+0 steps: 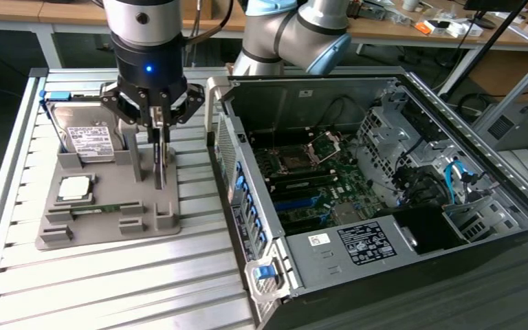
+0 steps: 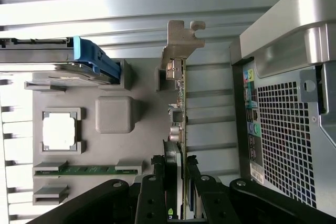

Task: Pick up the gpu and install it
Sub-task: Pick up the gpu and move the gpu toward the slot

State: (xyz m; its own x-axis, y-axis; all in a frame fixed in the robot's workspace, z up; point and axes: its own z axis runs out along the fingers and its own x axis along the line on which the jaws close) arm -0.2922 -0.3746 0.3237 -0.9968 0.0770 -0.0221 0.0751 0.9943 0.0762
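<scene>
Gray holder tray (image 1: 108, 230) carries the hard drive (image 1: 90, 141), CPU chip (image 1: 74, 187) and a memory stick (image 1: 108, 207); the gpu (image 1: 160, 168) is held above it, on edge (bracket at the end away from the fingers). Beside it I see the open PC case (image 1: 291, 103), with the motherboard (image 1: 310, 179) inside. The claw (image 1: 157, 128) straddles the gpu's upper edge, clamped on both faces.

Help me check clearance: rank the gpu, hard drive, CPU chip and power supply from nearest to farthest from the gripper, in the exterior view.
1. gpu, upright between the gripper's fingers.
2. hard drive, exterior view's left.
3. CPU chip, flat on the holder.
4. power supply, in the case, exterior view's right.
</scene>
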